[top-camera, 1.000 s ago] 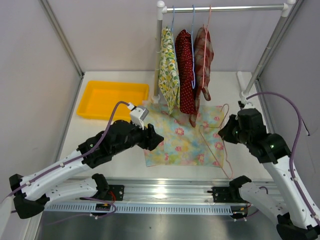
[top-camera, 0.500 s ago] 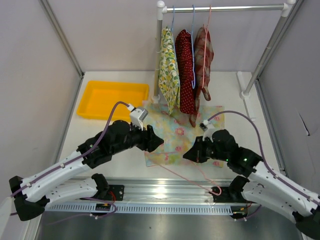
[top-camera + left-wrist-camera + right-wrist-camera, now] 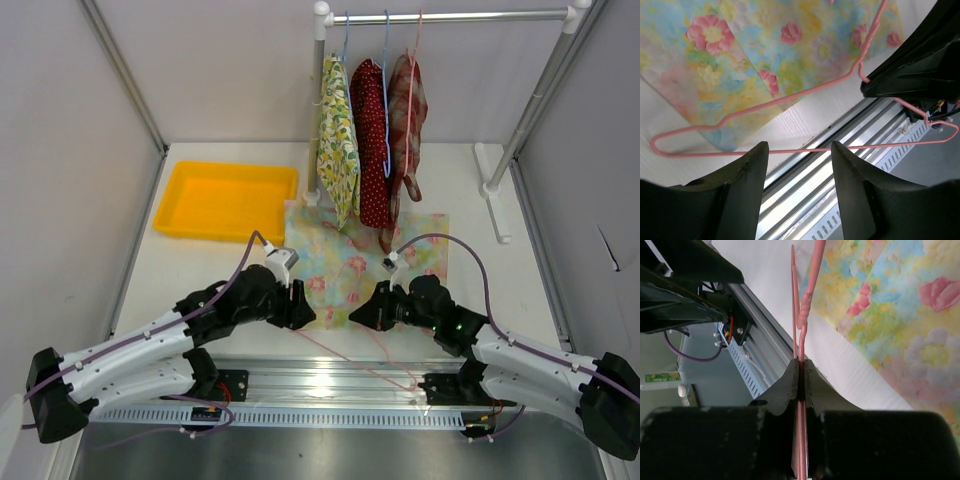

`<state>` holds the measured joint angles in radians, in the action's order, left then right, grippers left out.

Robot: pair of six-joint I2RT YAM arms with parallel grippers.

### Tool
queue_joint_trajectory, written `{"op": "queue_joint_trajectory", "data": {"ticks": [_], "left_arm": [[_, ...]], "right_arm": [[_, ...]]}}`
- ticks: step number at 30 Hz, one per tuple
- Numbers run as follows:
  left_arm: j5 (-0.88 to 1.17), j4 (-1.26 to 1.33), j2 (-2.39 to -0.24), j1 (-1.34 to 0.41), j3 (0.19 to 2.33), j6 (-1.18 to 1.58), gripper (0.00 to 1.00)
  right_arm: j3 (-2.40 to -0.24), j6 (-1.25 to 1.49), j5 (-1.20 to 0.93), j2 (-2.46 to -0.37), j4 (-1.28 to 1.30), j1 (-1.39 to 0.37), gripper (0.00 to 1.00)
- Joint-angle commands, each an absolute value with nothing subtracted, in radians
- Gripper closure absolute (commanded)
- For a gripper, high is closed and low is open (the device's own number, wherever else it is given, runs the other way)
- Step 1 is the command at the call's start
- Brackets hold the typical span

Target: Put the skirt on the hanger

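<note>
The floral skirt (image 3: pixel 365 262) lies flat on the white table; it also shows in the left wrist view (image 3: pixel 765 55) and the right wrist view (image 3: pixel 900 305). My right gripper (image 3: pixel 362 316) (image 3: pixel 800 362) is shut on a pink wire hanger (image 3: pixel 807 300) near its twisted neck, over the skirt's near edge. The hanger (image 3: pixel 350 358) (image 3: pixel 790 96) reaches out over the front rail. My left gripper (image 3: pixel 303 314) (image 3: pixel 799 152) is open and empty. In its view the hanger's bottom bar crosses the gap at its fingertips (image 3: pixel 752 160).
A yellow tray (image 3: pixel 225 200) sits at the back left. A clothes rack (image 3: pixel 450 17) at the back holds three hung garments (image 3: pixel 370 140). The aluminium rail (image 3: pixel 330 378) runs along the table's near edge. The two grippers are close together.
My right arm swung from the right side to the table's front centre with the hanger and came down low. My left gripper drew back toward the skirt's near edge.
</note>
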<state>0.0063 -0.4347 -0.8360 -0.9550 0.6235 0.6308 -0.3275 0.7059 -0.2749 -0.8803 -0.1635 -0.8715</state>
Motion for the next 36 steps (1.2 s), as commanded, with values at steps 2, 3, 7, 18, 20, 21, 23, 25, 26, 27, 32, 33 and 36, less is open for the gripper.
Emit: {"op": "queue_joint_trajectory", "data": {"ticks": [2,3,7,18,20,21,23,25,26,27,32,33,36], "left_arm": [[0.005,-0.439,-0.819,-0.954,0.598,0.689,0.42],[-0.033,-0.442,-0.842,-0.954,0.592,0.693,0.42],[-0.087,-0.466,-0.908,-0.962,0.569,0.701,0.42],[-0.169,-0.466,-1.008,-0.963,0.532,0.716,0.34],[-0.164,-0.453,-1.02,-0.963,0.515,0.719,0.34],[-0.161,-0.442,-1.031,-0.963,0.511,0.719,0.34],[-0.16,-0.413,-1.043,-0.963,0.491,0.721,0.33],[-0.155,-0.388,-1.071,-0.963,0.48,0.719,0.33],[-0.15,-0.365,-1.08,-0.963,0.474,0.718,0.33],[-0.146,-0.353,-1.103,-0.963,0.476,0.716,0.33],[-0.153,-0.302,-1.141,-0.963,0.472,0.719,0.33],[-0.153,-0.292,-1.149,-0.963,0.477,0.719,0.33],[-0.14,-0.281,-1.175,-0.963,0.489,0.719,0.34]], "right_arm": [[-0.341,0.667,-0.282,-0.881,-0.264,-0.85,1.0],[-0.313,0.672,-0.3,-0.881,-0.274,-0.841,1.0],[-0.262,0.66,-0.285,-0.881,-0.271,-0.836,1.0],[-0.218,0.672,-0.222,-0.933,-0.282,-0.908,1.0],[-0.209,0.675,-0.201,-0.928,-0.284,-0.908,1.0],[-0.209,0.673,-0.195,-0.919,-0.281,-0.91,1.0],[-0.209,0.667,-0.181,-0.91,-0.27,-0.908,1.0],[-0.209,0.657,-0.172,-0.904,-0.262,-0.907,1.0],[-0.21,0.654,-0.167,-0.902,-0.261,-0.908,1.0],[-0.209,0.65,-0.158,-0.9,-0.259,-0.907,1.0],[-0.209,0.632,-0.144,-0.907,-0.267,-0.907,1.0],[-0.213,0.632,-0.146,-0.911,-0.267,-0.908,1.0],[-0.213,0.63,-0.146,-0.942,-0.265,-0.916,1.0]]}}
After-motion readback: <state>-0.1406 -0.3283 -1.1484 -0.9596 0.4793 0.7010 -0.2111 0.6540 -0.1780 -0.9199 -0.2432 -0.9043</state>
